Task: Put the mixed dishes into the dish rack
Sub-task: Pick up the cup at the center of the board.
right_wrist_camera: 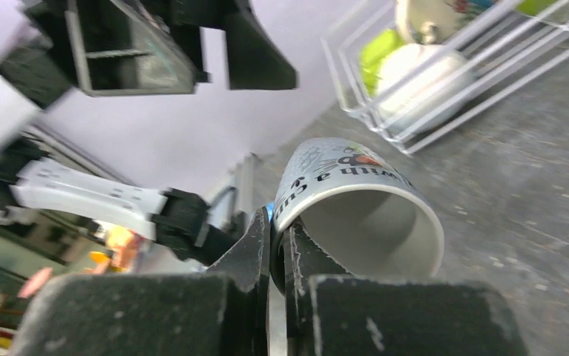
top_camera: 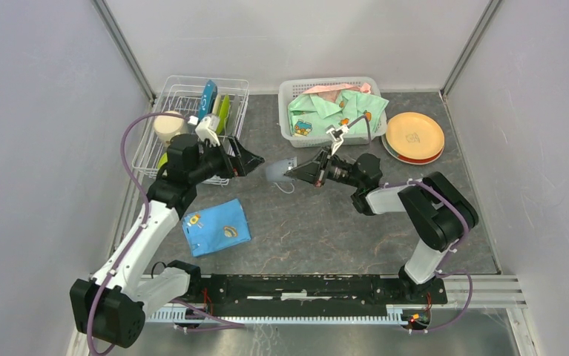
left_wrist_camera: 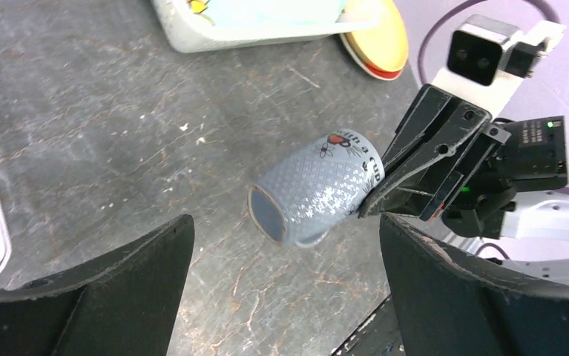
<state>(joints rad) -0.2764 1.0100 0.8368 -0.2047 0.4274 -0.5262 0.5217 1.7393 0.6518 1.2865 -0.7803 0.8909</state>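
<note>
My right gripper (top_camera: 297,172) is shut on the rim of a grey-blue patterned mug (top_camera: 279,172), one finger inside and one outside (right_wrist_camera: 277,230). It holds the mug (right_wrist_camera: 363,215) on its side over the table, base toward the left arm. My left gripper (top_camera: 256,159) is open and empty, a short way left of the mug (left_wrist_camera: 318,185), with its jaws spread wide but short of the mug's base (left_wrist_camera: 285,256). The white wire dish rack (top_camera: 189,92) stands at the back left. It holds a blue plate (top_camera: 207,99), a green plate (top_camera: 223,113) and a beige mug (top_camera: 168,127).
A white latticed basket (top_camera: 287,127) with green clothing stands at the back centre. Orange and red plates (top_camera: 413,136) are stacked to its right. A folded blue cloth (top_camera: 216,227) lies at the front left. Grey walls close in the table's sides.
</note>
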